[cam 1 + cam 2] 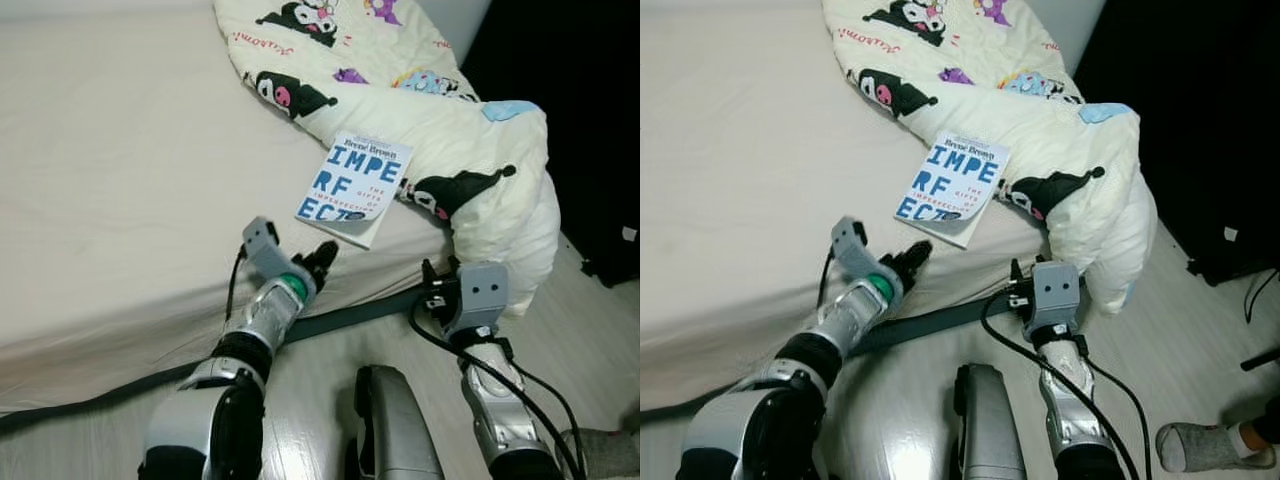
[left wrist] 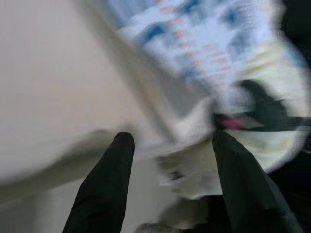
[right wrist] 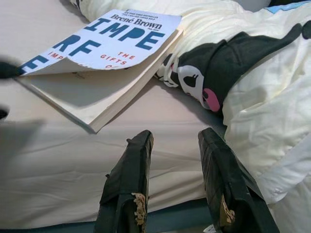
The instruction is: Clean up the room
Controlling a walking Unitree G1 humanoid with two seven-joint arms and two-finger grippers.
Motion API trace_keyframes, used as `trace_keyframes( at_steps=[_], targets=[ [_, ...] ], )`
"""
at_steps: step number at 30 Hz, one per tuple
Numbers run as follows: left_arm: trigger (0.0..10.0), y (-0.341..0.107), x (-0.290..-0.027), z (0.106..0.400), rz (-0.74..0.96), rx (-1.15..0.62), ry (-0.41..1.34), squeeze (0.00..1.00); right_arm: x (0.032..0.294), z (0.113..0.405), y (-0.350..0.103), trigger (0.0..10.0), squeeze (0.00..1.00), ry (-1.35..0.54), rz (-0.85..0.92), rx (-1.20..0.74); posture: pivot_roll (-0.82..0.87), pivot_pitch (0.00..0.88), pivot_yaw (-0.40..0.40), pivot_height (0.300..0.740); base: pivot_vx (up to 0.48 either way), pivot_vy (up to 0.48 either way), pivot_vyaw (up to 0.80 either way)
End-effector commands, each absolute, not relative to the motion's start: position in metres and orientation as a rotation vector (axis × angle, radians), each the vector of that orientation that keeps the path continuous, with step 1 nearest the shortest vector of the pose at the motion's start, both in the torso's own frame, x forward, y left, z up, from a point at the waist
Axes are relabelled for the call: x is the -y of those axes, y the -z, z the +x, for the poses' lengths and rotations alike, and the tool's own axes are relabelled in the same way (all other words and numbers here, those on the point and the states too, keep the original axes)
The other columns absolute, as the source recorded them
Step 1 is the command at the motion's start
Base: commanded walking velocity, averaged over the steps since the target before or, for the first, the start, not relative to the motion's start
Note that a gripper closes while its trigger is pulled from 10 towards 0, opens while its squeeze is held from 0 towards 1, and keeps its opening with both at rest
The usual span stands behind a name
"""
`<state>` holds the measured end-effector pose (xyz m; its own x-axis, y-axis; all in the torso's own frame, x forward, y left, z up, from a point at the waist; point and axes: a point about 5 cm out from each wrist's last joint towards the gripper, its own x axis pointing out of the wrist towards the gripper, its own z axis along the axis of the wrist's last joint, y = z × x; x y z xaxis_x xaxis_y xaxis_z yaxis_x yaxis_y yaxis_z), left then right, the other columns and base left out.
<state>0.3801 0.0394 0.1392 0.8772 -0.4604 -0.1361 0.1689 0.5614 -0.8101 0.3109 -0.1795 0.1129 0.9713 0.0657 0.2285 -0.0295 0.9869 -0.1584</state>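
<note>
A white paperback book (image 1: 353, 189) with blue letters lies near the bed's front edge, its lower cover corner curled up; it partly rests against a cream cartoon-print duvet (image 1: 440, 120). My left gripper (image 1: 322, 262) is open over the mattress just short of the book's near corner, and the book (image 2: 204, 48) looks blurred in the left wrist view. My right gripper (image 3: 176, 138) is open at the mattress edge, below the book (image 3: 104, 53) and beside the duvet (image 3: 262, 97). Nothing sits between either pair of fingers.
The beige mattress (image 1: 110, 170) stretches wide to the left of the book. The duvet hangs over the bed's right corner down to the pale wood floor (image 1: 590, 330). Dark furniture (image 1: 590, 120) stands on the right. A person's grey-socked foot (image 1: 1210, 445) rests on the floor.
</note>
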Motion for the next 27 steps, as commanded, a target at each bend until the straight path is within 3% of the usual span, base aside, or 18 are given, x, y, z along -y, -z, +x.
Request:
trace_keyframes(
  at_steps=[1,5,7,14,15,17,18,23,27],
  targets=[
    [10.0,-0.162,-0.014,0.378,-0.938,-0.329,0.543,0.00,0.180,0.305,-0.109,10.0,0.00,-0.028,-0.142,0.223,-0.15,0.243,0.021,0.472,0.000,0.000,0.00],
    [10.0,-0.168,-0.014,0.380,-0.935,-0.323,0.562,0.00,0.180,0.303,-0.109,10.0,0.00,-0.019,-0.131,0.222,-0.15,0.254,0.028,0.472,0.000,0.000,0.00],
    [10.0,-0.163,-0.008,0.379,-0.925,-0.345,0.513,0.00,0.178,0.301,-0.111,10.0,0.00,-0.014,-0.125,0.227,-0.20,0.308,0.038,0.472,0.000,0.000,0.00],
    [10.0,-0.152,-0.003,0.377,-0.921,-0.366,0.413,0.00,0.176,0.295,-0.118,10.0,0.00,-0.012,-0.121,0.243,-0.24,0.343,0.024,0.472,0.000,0.000,0.00],
    [10.0,-0.149,-0.002,0.376,-0.918,-0.379,0.391,0.05,0.175,0.293,-0.122,10.0,0.00,-0.018,-0.121,0.251,-0.27,0.367,0.011,0.472,0.000,0.000,0.00],
    [10.0,-0.149,-0.002,0.376,-0.918,-0.379,0.391,0.05,0.175,0.293,-0.122,10.0,0.00,-0.018,-0.121,0.251,-0.27,0.367,0.011,0.472,0.000,0.000,0.00],
    [10.0,-0.148,-0.001,0.376,-0.918,-0.382,0.382,0.99,0.174,0.292,-0.125,10.0,0.00,-0.023,-0.120,0.255,-0.28,0.371,0.008,0.472,0.000,0.000,0.00],
    [10.0,-0.149,0.000,0.376,-0.971,-0.384,0.358,1.00,0.172,0.288,-0.129,10.0,0.00,-0.031,-0.117,0.256,-0.30,0.385,0.002,0.472,0.000,0.000,0.00],
    [10.0,-0.160,-0.009,0.384,-1.113,-0.335,0.320,1.00,0.169,0.281,-0.127,10.0,0.00,-0.037,-0.110,0.237,-0.32,0.399,-0.004,0.472,0.000,0.000,0.00]
  ],
)
